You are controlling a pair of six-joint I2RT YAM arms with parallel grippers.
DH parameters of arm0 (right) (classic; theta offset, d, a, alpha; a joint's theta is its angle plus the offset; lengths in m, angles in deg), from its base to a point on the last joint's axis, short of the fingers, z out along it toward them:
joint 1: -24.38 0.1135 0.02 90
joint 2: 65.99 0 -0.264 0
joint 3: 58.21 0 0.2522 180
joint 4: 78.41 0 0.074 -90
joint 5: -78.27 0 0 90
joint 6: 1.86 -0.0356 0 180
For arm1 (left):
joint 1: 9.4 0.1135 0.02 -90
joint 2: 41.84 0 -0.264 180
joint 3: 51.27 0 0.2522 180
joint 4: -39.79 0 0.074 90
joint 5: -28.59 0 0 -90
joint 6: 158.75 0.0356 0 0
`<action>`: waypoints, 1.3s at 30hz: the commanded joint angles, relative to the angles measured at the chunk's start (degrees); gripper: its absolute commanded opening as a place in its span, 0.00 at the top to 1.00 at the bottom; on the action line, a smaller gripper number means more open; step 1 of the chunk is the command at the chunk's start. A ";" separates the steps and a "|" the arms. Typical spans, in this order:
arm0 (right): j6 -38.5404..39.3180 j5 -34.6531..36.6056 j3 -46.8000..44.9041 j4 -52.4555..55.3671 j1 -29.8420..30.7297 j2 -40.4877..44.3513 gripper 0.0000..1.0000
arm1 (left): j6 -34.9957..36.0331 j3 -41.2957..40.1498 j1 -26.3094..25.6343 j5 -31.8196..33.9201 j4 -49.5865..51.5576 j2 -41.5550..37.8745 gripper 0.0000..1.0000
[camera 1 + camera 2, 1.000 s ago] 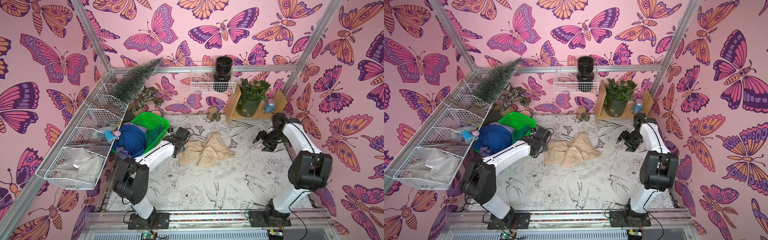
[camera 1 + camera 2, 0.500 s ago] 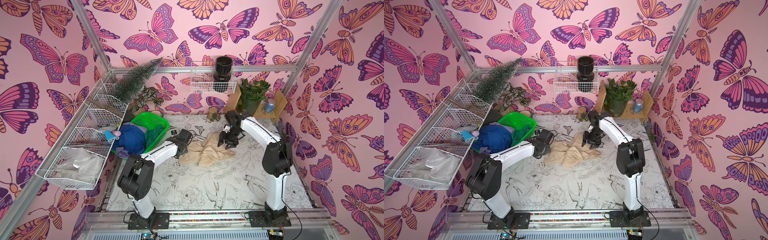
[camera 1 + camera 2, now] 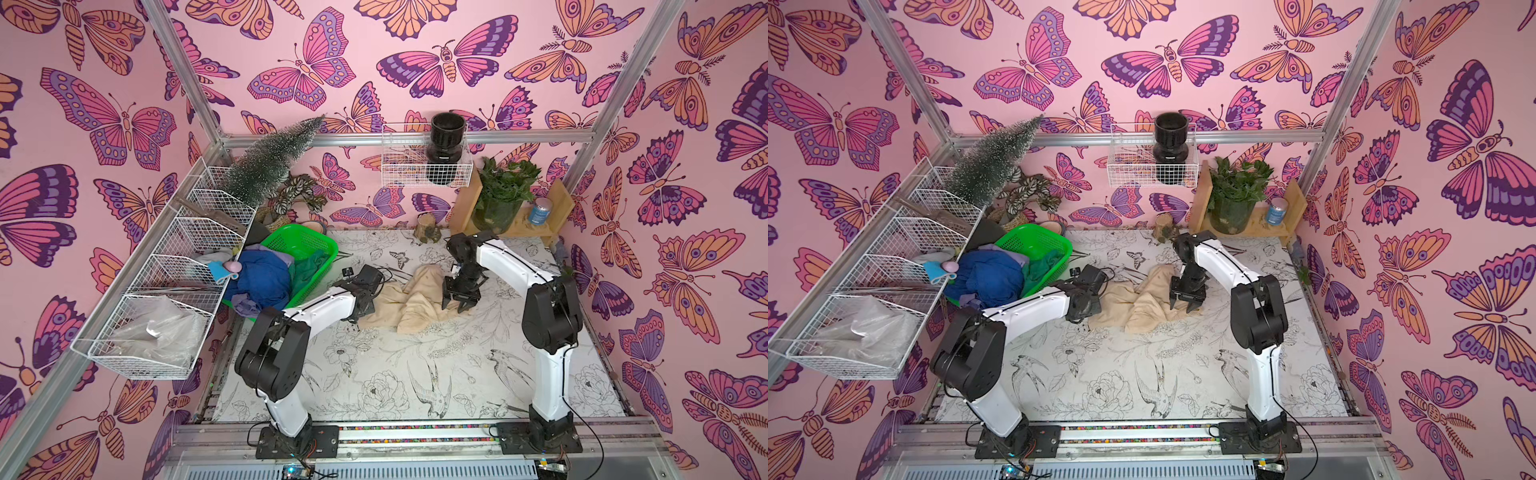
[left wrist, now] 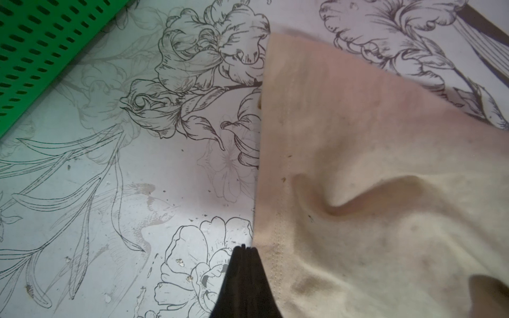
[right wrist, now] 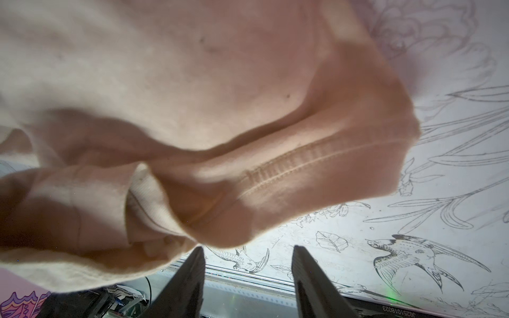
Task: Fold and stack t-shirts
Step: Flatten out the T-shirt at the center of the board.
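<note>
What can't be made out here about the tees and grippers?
- Left gripper: shut at the beige tee's hem; left wrist view, fingertips hide whether cloth is pinched.
- Tees in basket: both top views, blue tee covers the rest; count unclear.
- Right gripper: open; right wrist view is blurred, contact with the tee unclear.

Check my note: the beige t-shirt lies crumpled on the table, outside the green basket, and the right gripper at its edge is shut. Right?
Not quite: the right gripper is open. The right wrist view shows its jaws apart with nothing between them, beside the beige t-shirt. The rest holds: the shirt lies crumpled on the table, outside the green basket.
</note>
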 commanded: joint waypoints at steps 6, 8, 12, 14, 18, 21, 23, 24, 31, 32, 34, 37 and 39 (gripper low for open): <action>2.04 -0.07 5.21 3.10 3.03 -3.17 0.46 | -0.53 -1.50 -0.34 -0.89 -0.34 -0.74 1.00; 2.44 -0.36 5.38 3.17 2.99 -4.23 0.45 | -0.78 -1.76 -0.34 -0.89 -0.35 -0.70 1.00; 3.42 0.58 5.41 3.03 2.99 -6.10 0.46 | -0.83 -1.85 -0.34 -0.81 -0.34 -1.06 1.00; 3.93 1.11 6.10 3.04 3.03 -7.08 0.46 | -0.83 -1.85 -0.34 -0.64 -0.35 -1.44 1.00; 4.66 0.16 6.74 2.70 2.98 -8.31 0.65 | -0.73 -1.77 -0.34 -0.68 -0.25 -1.66 1.00; 6.03 -1.70 6.41 2.23 3.05 -8.58 1.00 | -0.79 -1.67 -0.34 -1.03 -0.29 -1.40 1.00; 6.88 0.22 6.00 2.05 2.98 -7.55 1.00 | -0.78 -1.51 -0.34 -1.16 -0.18 -1.19 1.00; 7.20 2.17 6.07 2.16 2.82 -6.73 1.00 | -0.93 -1.50 -0.35 -1.16 -0.21 -1.10 1.00; 6.11 12.23 13.57 6.40 -4.83 2.52 1.00 | -0.85 -0.55 -0.34 -1.42 -0.08 -0.96 1.00; 5.86 13.65 14.74 6.66 -6.17 4.17 1.00 | -0.75 -0.47 -0.34 -1.42 -0.13 -0.91 1.00; 5.36 17.60 16.63 6.76 -8.50 8.54 1.00 | -0.51 -0.28 -0.34 -1.46 0.00 -0.78 1.00; 5.16 25.09 18.10 5.75 -9.79 14.65 1.00 | -0.65 -0.27 -0.34 -1.67 0.08 -0.53 1.00; 5.30 29.47 17.89 3.81 -9.83 19.01 1.00 | -0.90 -0.10 -0.34 -2.01 -0.06 0.07 1.00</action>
